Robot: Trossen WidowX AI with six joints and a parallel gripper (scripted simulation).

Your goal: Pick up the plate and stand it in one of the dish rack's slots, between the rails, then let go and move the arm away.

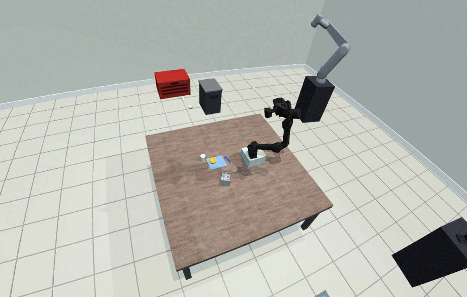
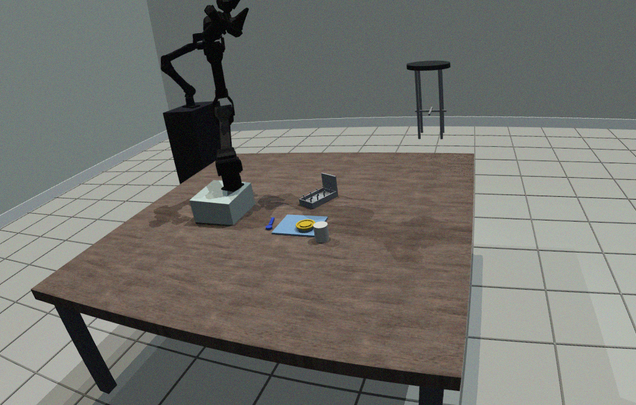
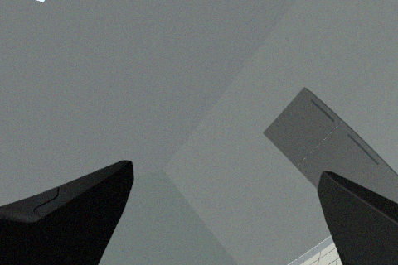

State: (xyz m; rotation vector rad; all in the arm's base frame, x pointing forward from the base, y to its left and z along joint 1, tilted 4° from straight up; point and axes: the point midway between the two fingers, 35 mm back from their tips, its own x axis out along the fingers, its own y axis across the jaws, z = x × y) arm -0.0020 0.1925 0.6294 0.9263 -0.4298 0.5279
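Hand [image 3: 227, 178] spread in wrist view, where no plate shows.

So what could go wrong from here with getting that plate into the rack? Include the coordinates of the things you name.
The white cup [image 1: 202, 157] [image 2: 321, 232] stands close by the yellow plate [image 1: 212, 160] [image 2: 305, 225], so a wide-open gripper [image 3: 227, 178] coming down there might knock it. The plate lies flat on the blue mat [image 1: 220, 164] [image 2: 287, 221], so the fingers could struggle to get under its rim. And the rack's [image 1: 225, 183] [image 2: 329, 182] slots look narrow, so a slightly crooked plate may catch on the rails.
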